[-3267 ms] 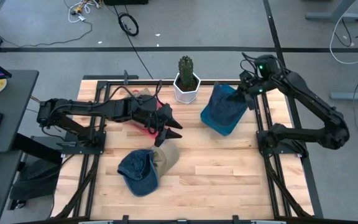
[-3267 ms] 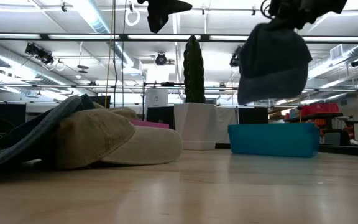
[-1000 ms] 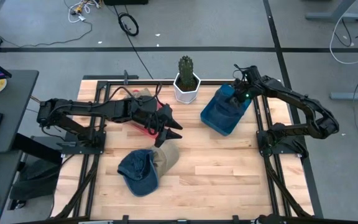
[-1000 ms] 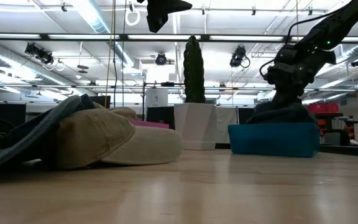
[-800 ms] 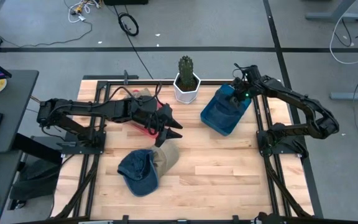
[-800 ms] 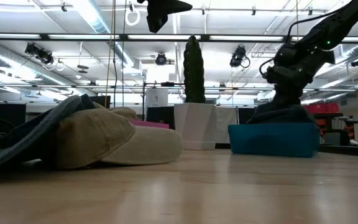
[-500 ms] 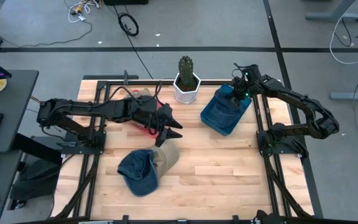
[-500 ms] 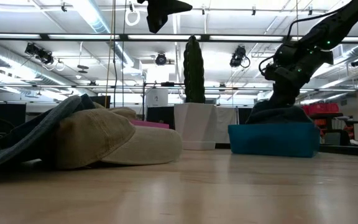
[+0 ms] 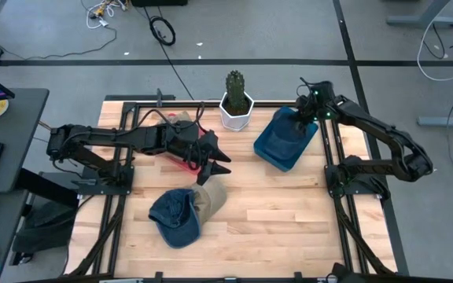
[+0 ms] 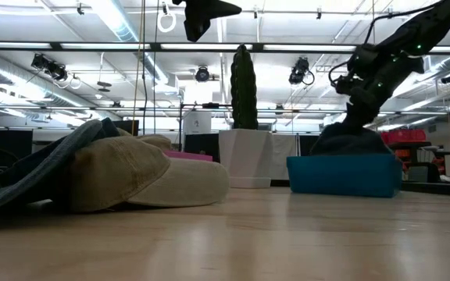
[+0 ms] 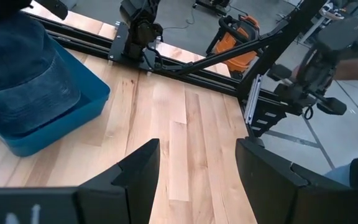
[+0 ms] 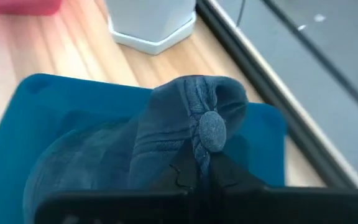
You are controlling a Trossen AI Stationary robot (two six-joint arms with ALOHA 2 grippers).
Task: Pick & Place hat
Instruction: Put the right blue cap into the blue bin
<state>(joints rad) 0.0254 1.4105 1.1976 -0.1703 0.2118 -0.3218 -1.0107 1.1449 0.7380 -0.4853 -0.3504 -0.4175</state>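
Two of my arms are over the wooden table (image 9: 274, 212). My left gripper (image 9: 217, 163) hangs above the middle of the table with its fingers (image 11: 143, 171) spread apart and nothing between them. Below and just in front of it, a blue cap (image 9: 175, 216) and a tan cap (image 9: 211, 200) lie overlapped on the wood; a pink item (image 9: 199, 145) sits under that arm, too hidden to name. Behind the centre stands a cactus (image 9: 235, 85) in a white pot (image 9: 235, 114). To its right is the teal bin (image 9: 267, 157), set at a slant, with the dark blue denim hat (image 9: 283, 137) lying inside it. The hat's long axis follows the bin's slant, crown up and its top button (image 12: 212, 132) toward the bin's far corner. My right gripper (image 9: 305, 108) is at that corner, fingers closed tight, pinching a fold of the hat's crown just beside the button.
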